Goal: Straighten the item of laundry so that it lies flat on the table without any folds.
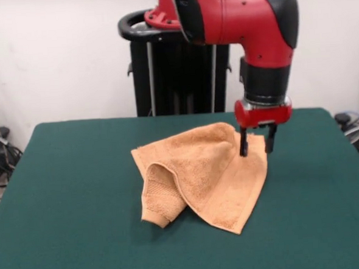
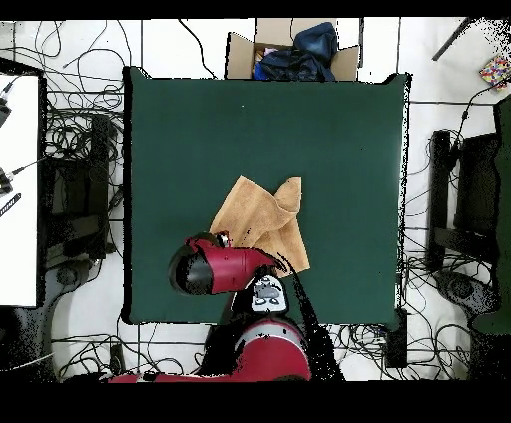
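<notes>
The peach terry towel (image 1: 200, 170) lies rumpled near the middle of the dark green table (image 1: 78, 177). Its left side is folded over into a raised hump, and a woven band runs along its lower right edge. My gripper (image 1: 257, 143) hangs from the red arm over the towel's far right corner, open and holding nothing. One finger (image 1: 243, 144) is just inside the towel's edge and the other stands over bare table. In the overhead view the towel (image 2: 261, 214) lies towards the robot's side of the table (image 2: 329, 140), and the arm (image 2: 225, 269) covers the gripper.
The black pedestal (image 1: 175, 67) stands behind the table's far edge. In the overhead view a cardboard box (image 2: 289, 55) with dark cloth in it sits past the opposite edge. Cables lie on the floor round the table.
</notes>
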### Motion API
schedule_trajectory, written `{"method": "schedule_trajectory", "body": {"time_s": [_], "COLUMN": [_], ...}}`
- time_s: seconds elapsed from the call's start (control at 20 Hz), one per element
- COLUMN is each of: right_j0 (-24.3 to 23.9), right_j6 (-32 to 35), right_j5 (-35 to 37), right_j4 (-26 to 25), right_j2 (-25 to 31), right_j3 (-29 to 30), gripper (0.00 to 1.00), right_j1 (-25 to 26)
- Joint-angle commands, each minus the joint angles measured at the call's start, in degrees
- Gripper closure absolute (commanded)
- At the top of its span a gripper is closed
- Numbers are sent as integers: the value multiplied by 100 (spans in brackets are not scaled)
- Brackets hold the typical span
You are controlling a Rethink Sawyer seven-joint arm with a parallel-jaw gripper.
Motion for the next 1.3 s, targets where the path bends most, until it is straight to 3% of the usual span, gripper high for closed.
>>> {"method": "schedule_trajectory", "body": {"time_s": [0.05, 0.55, 0.75, 1.15, 1.3], "right_j0": [316, 346, 29, -501, -471], "right_j6": [1423, 1287, 1231, 1177, 1142], "right_j5": [-329, -771, -1324, -1757, -1527], "right_j4": [665, 927, 822, 467, 551], "right_j2": [-783, -871, -513, 181, 187], "right_j3": [-786, -1135, -1436, -1703, -1784], "gripper": [0, 0, 0, 0, 0], "right_j1": [463, 1223, 1797, 2029, 2045]}}
